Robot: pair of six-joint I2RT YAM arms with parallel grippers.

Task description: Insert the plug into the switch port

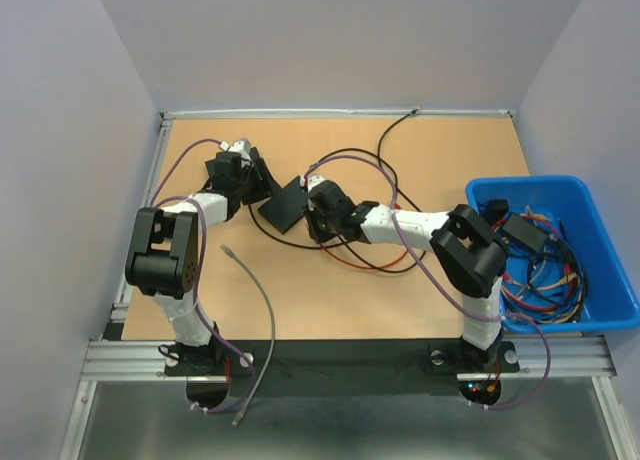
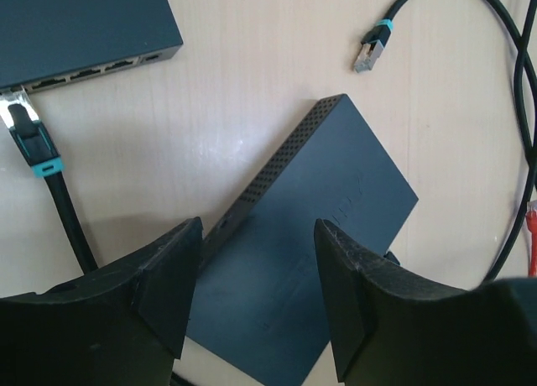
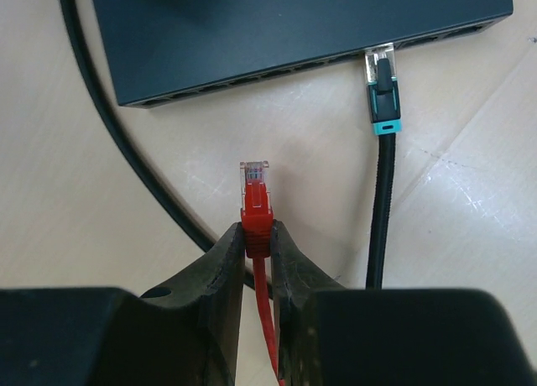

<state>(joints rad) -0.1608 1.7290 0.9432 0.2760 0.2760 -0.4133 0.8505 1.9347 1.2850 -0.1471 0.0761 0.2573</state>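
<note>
On the bench [image 1: 400, 150], with the blue bin [image 1: 610, 310] of spare cables at its right edge, we are in the approach to insertion. The switch [image 3: 277, 25] lies flat near the middle of the bench, its row of ports facing our right arm. A second dark box [image 2: 336, 201] sits just below our left end effector [image 2: 258, 252], whose fingers are spread and grip nothing.

Our right end effector [image 3: 258, 235] is pinching the red plug [image 3: 254, 189] by its boot, nose pointing at the port row but short of it. A black cable's plug [image 3: 382, 92] already fills a port towards the right of the row, and a loose plug [image 2: 372, 50] lies apart on the bench.

To do this well, we should pick a free port left of the occupied one and square the plug to the switch face. We then drive straight in without twisting. The switch looks light enough to slide, so bracing it with the left arm seems wise.
</note>
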